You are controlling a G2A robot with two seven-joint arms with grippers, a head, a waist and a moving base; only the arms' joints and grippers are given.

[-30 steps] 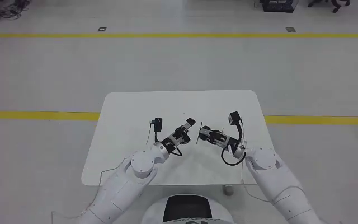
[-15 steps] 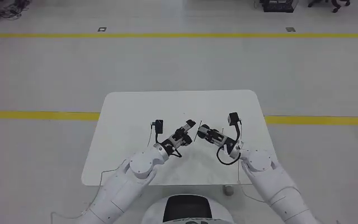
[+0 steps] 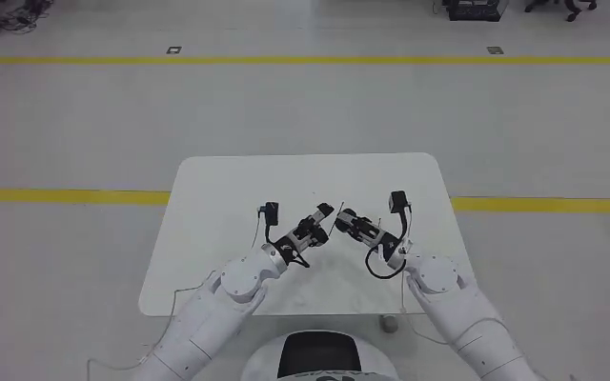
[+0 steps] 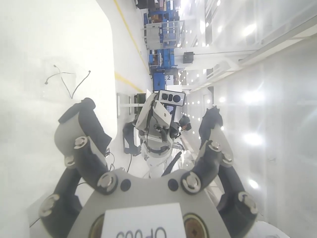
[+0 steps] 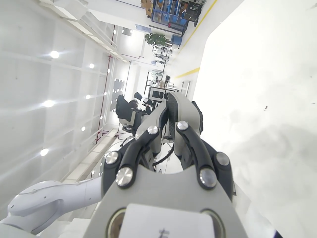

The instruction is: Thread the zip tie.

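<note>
White surface (image 3: 400, 181), centre: your right tool (image 3: 341, 217) clenched on zip tie (image 3: 335, 225); left tool (image 3: 327, 210) released, just beside at its 9 o'clock, tips facing.

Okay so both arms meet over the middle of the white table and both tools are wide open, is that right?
Not quite: only the left tool is open, its jaws wide apart in the left wrist view. The right tool is shut, jaws pressed together, as the right wrist view shows. Both arms do meet over the middle of the white table.
</note>
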